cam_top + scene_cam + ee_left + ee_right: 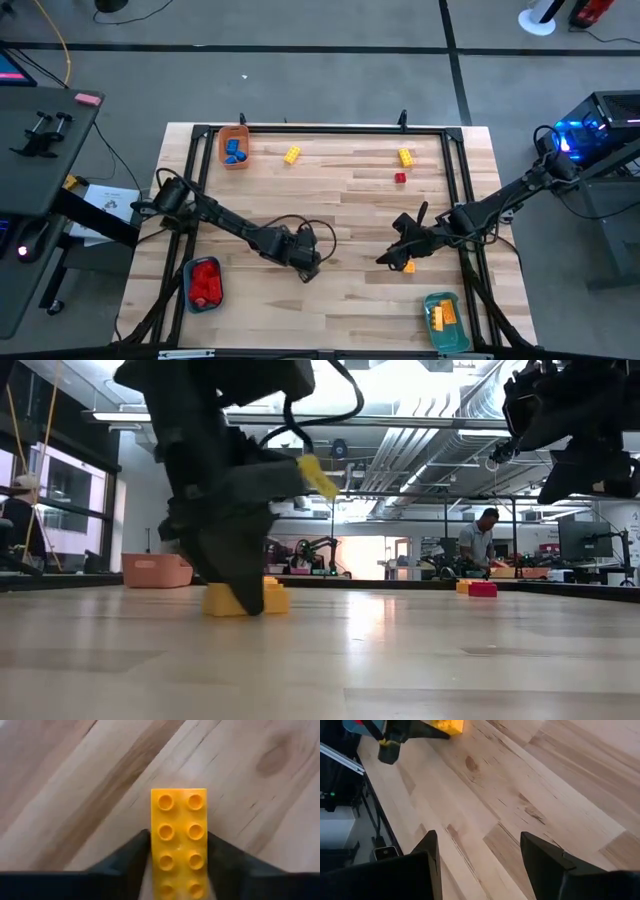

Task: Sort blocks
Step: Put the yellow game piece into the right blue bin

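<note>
Yellow studded plastic brick (179, 840) seen flat on wooden table (340, 200), lower centre-left of high view, flanked on both long sides by dark fingers (131, 857) of left gripper (178, 865), pinching it. Right gripper (479, 865) located lower right of centre, fingers spread, nothing held; small orange brick (408, 267) noted just beside it.

Glossy plastic yellow brick (178, 842) on smooth, perhaps lacquered, wooden table (75, 780).
</note>
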